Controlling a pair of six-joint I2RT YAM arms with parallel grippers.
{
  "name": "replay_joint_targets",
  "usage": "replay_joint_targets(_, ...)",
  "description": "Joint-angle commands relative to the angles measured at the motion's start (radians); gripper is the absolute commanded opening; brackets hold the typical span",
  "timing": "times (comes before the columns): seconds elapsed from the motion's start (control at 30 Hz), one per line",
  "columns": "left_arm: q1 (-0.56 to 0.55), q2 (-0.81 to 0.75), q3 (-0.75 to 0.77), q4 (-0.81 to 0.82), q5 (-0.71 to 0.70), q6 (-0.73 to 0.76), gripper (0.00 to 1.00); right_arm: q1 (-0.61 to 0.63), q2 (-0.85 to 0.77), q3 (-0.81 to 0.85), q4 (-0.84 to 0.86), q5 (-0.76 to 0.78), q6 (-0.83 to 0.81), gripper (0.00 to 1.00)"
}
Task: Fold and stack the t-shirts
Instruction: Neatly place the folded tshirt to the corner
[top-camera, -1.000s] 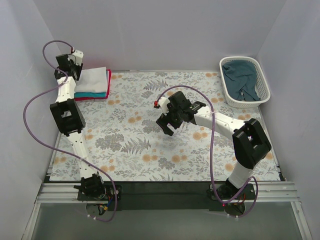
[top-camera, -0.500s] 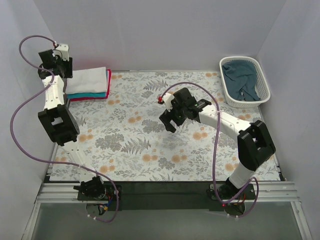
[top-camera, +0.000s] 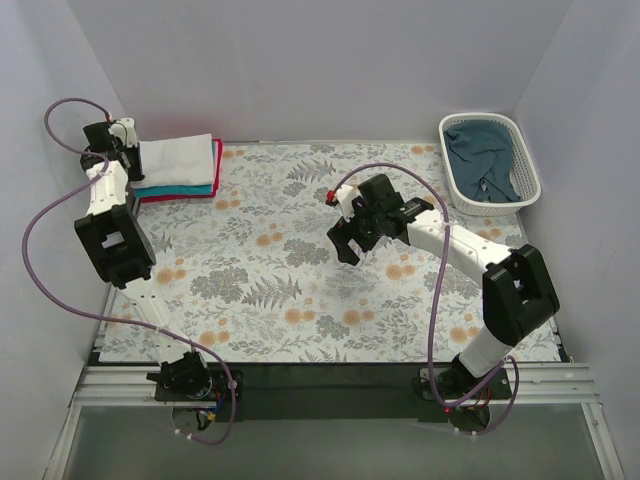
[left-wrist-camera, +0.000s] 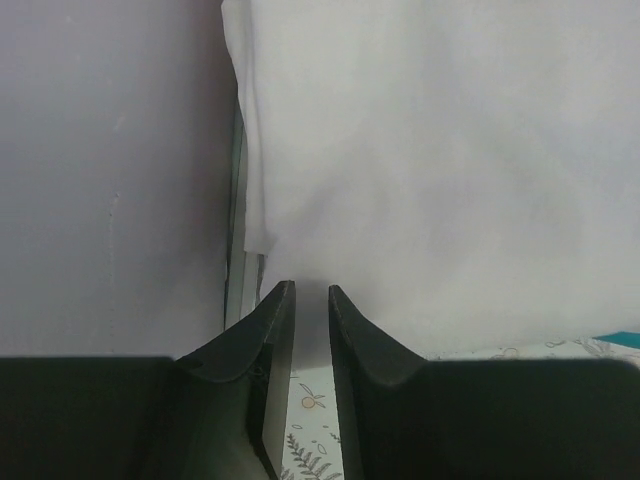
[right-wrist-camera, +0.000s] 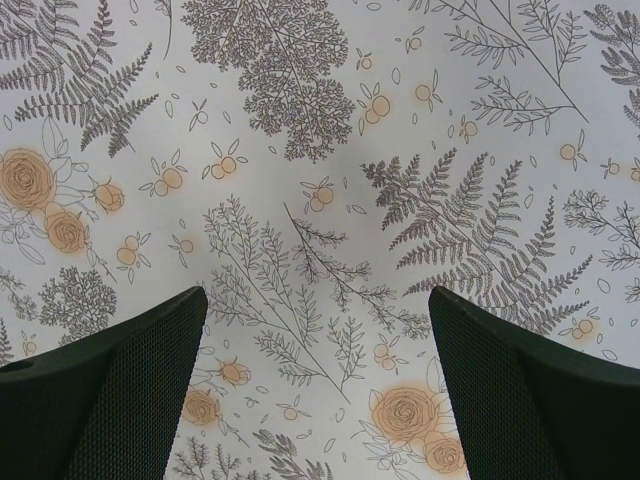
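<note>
A folded stack lies at the table's back left: the white t-shirt (top-camera: 178, 160) on top, the bright teal one (top-camera: 180, 189) under it, and the red one (top-camera: 216, 165) at the bottom. The dark blue-teal t-shirt (top-camera: 482, 160) lies crumpled in the basket. My left gripper (top-camera: 127, 152) is at the stack's left edge, its jaws nearly together and empty. In the left wrist view it (left-wrist-camera: 311, 290) is at the edge of the white t-shirt (left-wrist-camera: 430, 170). My right gripper (top-camera: 346, 250) is open and empty over the middle of the tablecloth, as the right wrist view (right-wrist-camera: 318, 300) also shows.
The white slatted basket (top-camera: 523, 140) stands at the back right. The floral tablecloth (top-camera: 260, 280) covers the table. Grey walls close in at the left, back and right, and the left wall (left-wrist-camera: 110, 170) is right beside my left gripper.
My left gripper has moved towards the table's front at the stack's left edge. My right gripper has shifted a little to the right, still open.
</note>
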Motion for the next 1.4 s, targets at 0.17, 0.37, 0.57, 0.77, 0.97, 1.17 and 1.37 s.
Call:
replay_joint_targets(0.17, 0.023, -0.024, -0.034, -0.007, -0.096, -0.012, 0.18, -0.037, -0.039, 0.015, -0.023, -0.025, 0.007, 0.98)
replay_joint_targets(0.37, 0.023, -0.149, -0.071, -0.002, -0.116, -0.003, 0.3, -0.093, -0.104, 0.017, -0.069, 0.017, -0.007, 0.98)
replay_joint_targets(0.57, -0.011, -0.323, -0.022, -0.095, -0.085, 0.009, 0.64, -0.252, -0.235, -0.03, -0.086, 0.025, -0.01, 0.98)
replay_joint_targets(0.77, -0.104, -0.432, 0.049, -0.332, 0.071, -0.006, 0.9, -0.47, -0.359, -0.06, -0.112, 0.012, 0.02, 0.98)
replay_joint_targets(0.97, -0.291, -0.571, -0.101, -0.372, 0.172, -0.153, 0.91, -0.527, -0.48, -0.093, -0.152, 0.025, 0.029, 0.98)
replay_joint_targets(1.17, -0.396, -0.654, -0.33, -0.328, 0.247, -0.301, 0.92, -0.528, -0.533, -0.144, -0.213, 0.005, 0.036, 0.98)
replay_joint_targets(1.37, -0.396, -0.774, -0.614, -0.237, 0.278, -0.331, 0.93, -0.527, -0.566, -0.261, -0.227, -0.079, 0.046, 0.98)
